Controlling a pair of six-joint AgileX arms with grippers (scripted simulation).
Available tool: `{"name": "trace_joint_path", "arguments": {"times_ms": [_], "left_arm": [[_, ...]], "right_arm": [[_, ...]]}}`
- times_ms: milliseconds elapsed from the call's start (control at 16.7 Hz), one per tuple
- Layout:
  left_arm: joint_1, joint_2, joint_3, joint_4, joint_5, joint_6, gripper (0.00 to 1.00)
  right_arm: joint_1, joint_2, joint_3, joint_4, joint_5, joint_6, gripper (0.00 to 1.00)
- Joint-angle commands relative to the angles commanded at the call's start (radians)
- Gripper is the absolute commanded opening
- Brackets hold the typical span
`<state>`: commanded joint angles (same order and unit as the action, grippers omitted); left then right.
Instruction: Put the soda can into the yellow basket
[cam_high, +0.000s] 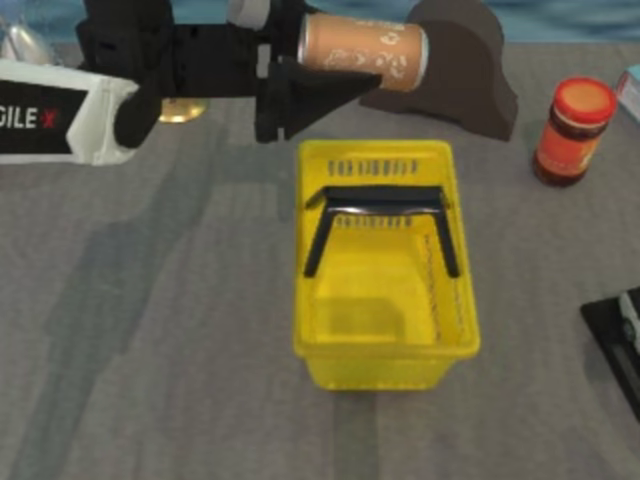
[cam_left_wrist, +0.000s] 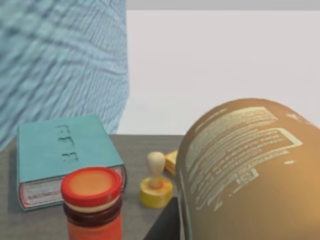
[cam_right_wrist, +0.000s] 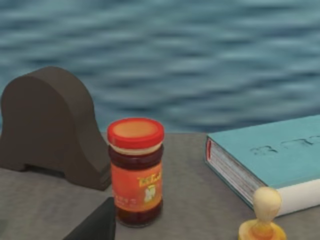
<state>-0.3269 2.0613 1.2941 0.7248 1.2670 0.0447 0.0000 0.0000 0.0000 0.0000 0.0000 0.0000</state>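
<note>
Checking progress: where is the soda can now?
In the top view, the soda can lies sideways in the left gripper, just beyond the yellow basket.

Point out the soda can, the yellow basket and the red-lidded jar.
soda can (cam_high: 362, 50): top view, on its orange-brown side with the pale logo.
yellow basket (cam_high: 385, 372): top view, on its near wall.
red-lidded jar (cam_right_wrist: 136, 172): right wrist view, on its orange label.

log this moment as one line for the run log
left pincer: holds soda can on its side, raised beyond yellow basket | basket: no can inside | right arm: parked at table's right edge
</note>
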Motion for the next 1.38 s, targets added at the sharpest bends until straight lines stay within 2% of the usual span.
{"name": "trace_joint_path", "arguments": {"times_ms": [300,780,1080,1380], "left_arm": [[0.006,0.019,0.000,0.015,0.000,0.002,0.00],[0.024,0.232,-0.071,0.310,0.002,-0.004,0.00],[0.026,0.248,-0.079,0.331,0.002,-0.004,0.00],[0.026,0.248,-0.079,0.331,0.002,-0.004,0.38]], "right_arm": [[0.000,0.000,0.000,0.000,0.000,0.000,1.00],[0.000,0.000,0.000,0.000,0.000,0.000,1.00],[0.000,0.000,0.000,0.000,0.000,0.000,1.00],[0.000,0.000,0.000,0.000,0.000,0.000,1.00]]}}
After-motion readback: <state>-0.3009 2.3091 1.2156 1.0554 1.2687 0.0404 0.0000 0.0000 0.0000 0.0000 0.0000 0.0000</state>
